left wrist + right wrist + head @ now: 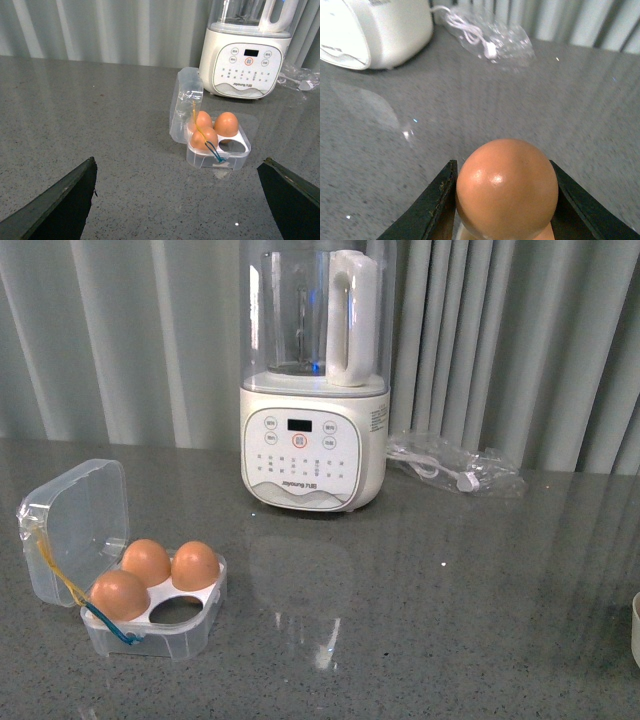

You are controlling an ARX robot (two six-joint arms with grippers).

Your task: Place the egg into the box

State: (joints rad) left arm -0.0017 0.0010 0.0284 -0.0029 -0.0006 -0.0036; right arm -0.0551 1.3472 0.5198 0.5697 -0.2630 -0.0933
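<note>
A smooth, glossy brown egg sits clamped between the dark fingers of the right pincer, which press on both its sides, out to the near right above the grey speckled table. Well apart to the near left, the small square clear-plastic egg case stands with its lid up, three brown eggs inside and the near-right slot empty. The left pincer is spread wide, facing the case. A tall cream blender and a clear bag of white cord lie further back.

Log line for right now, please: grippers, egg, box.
left gripper: open, empty | right gripper: shut on egg | box: lid open, three eggs in, one slot empty | stage: egg not yet in box
</note>
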